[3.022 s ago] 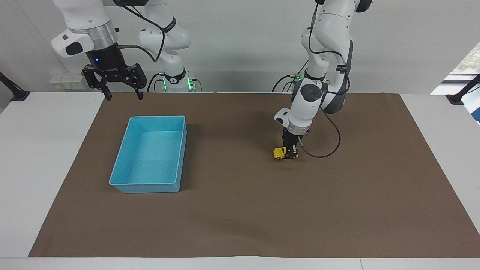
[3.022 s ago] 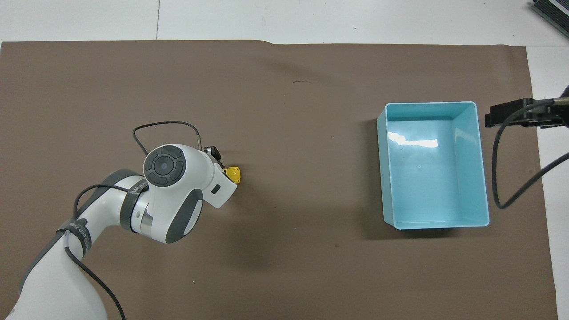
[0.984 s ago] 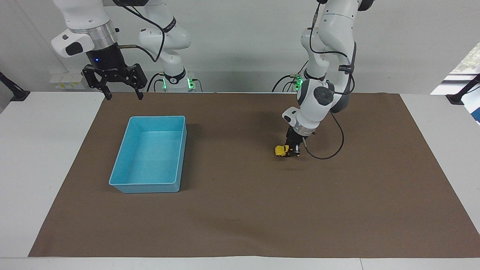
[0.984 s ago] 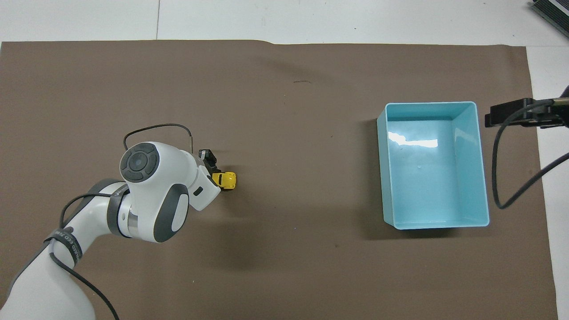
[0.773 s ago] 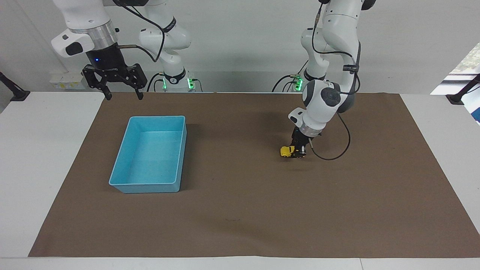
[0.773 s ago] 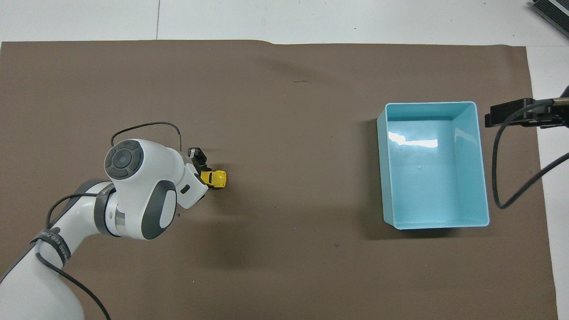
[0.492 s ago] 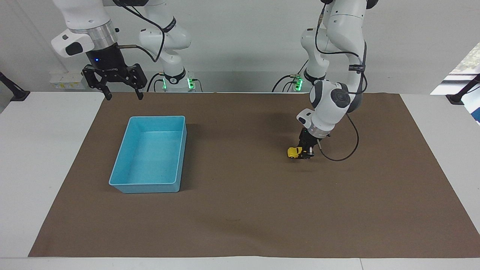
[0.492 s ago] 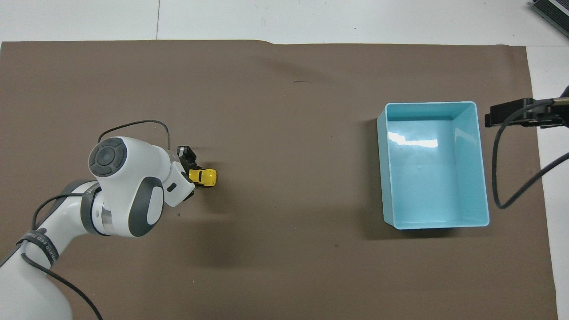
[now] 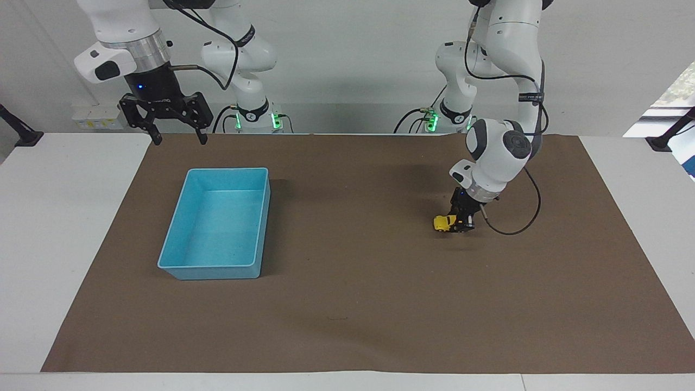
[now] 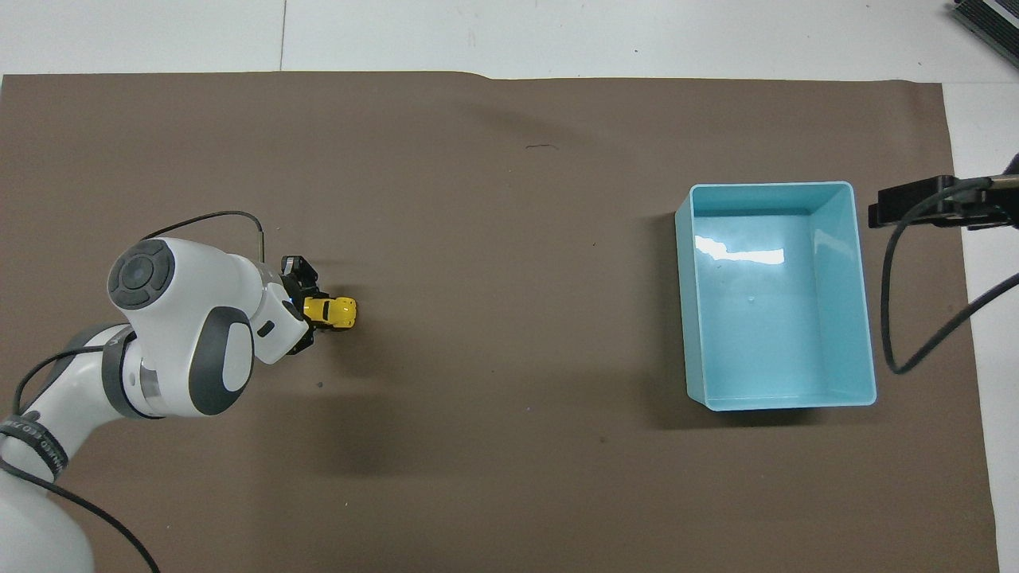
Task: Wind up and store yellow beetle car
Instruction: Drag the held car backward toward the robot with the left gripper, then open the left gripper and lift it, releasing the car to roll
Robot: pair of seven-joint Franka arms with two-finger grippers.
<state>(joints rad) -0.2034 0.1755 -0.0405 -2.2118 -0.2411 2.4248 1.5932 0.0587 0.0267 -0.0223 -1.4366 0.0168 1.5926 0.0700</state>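
Dragging the car along the mat

Gripping the yellow beetle car (image 9: 444,222) low on the brown mat (image 9: 347,304) toward the left arm's end of the bench, the left pincer (image 9: 460,224) is clamped on its rear. The car's long axis points toward the light blue bin (image 9: 260,228), well apart. Over the mat's edge near the bin, the right pincer (image 9: 175,139) waits, spread wide and holding nothing.
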